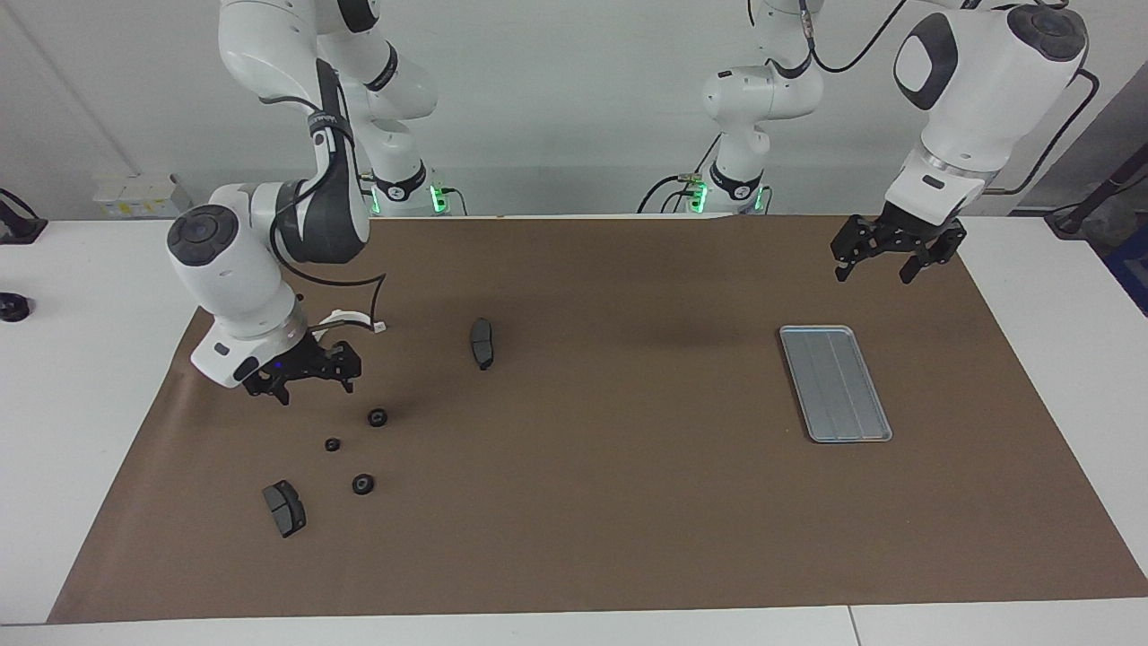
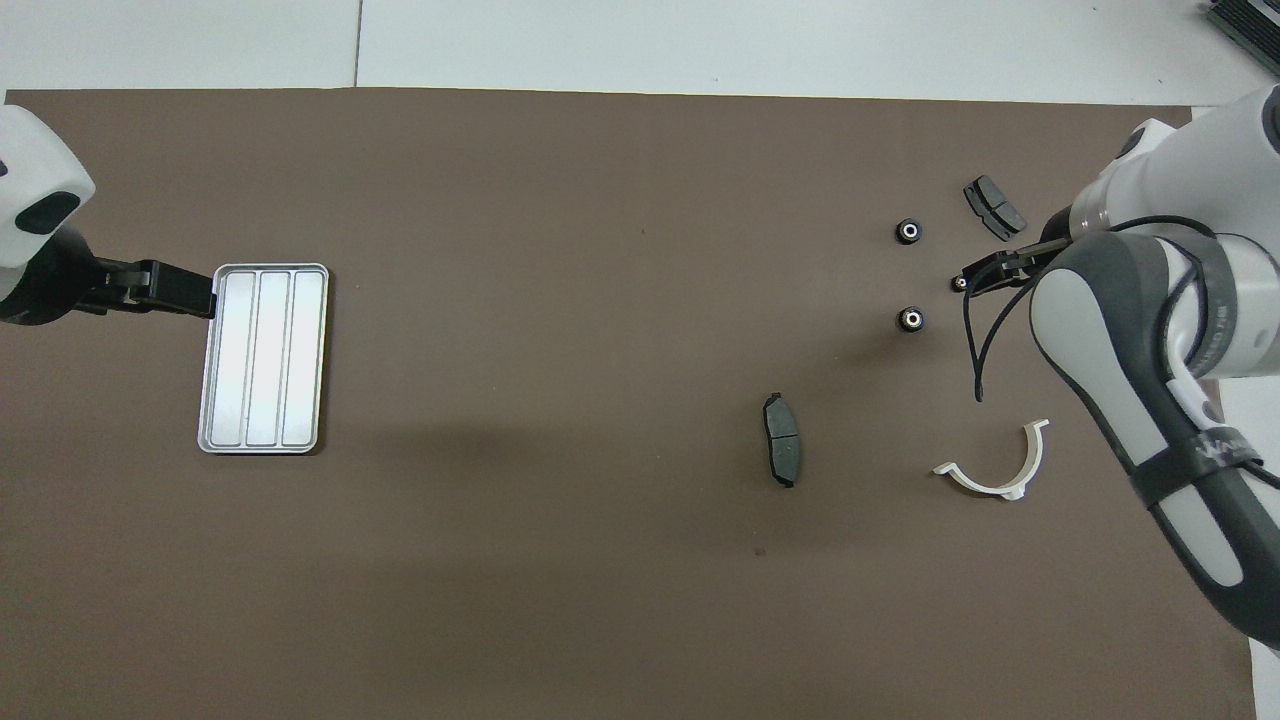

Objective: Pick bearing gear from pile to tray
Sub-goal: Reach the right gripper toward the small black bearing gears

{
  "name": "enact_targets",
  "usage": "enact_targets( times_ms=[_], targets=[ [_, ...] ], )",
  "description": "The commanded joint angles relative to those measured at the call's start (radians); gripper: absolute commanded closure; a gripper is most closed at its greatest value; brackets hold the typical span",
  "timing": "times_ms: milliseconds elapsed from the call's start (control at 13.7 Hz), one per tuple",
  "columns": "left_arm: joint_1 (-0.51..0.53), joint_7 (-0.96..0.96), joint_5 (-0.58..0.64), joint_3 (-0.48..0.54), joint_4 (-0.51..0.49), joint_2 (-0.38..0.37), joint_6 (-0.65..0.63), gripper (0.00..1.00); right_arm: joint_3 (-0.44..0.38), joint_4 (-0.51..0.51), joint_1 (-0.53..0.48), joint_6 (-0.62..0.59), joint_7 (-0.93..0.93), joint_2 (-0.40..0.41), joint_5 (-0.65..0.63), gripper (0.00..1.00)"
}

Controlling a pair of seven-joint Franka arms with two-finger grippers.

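Right gripper [image 1: 305, 384] held open above the mat [image 1: 610, 502] beside three black gears [image 1: 378, 417], left gripper [image 1: 883, 263] open, waiting near the tray [image 1: 835, 383]
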Motion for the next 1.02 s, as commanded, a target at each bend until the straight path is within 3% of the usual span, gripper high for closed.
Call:
enact_targets(
  times_ms=[0,438,948],
  targets=[
    [0.014,-0.003,-0.005,-0.008,-0.029,-0.028,-0.002,0.0,0.009,0.019,-0.015,0.053,-0.032,0.052,0.012,0.0],
    [0.014,-0.003,-0.005,-0.008,-0.029,-0.028,-0.002,0.0,0.009,0.106,-0.035,0.113,-0.088,0.204,0.087,0.0],
    [0.014,-0.003,-0.005,-0.008,-0.029,-0.028,-0.002,0.0,0.009,0.106,-0.012,0.211,-0.091,0.255,0.07,0.0]
  ],
)
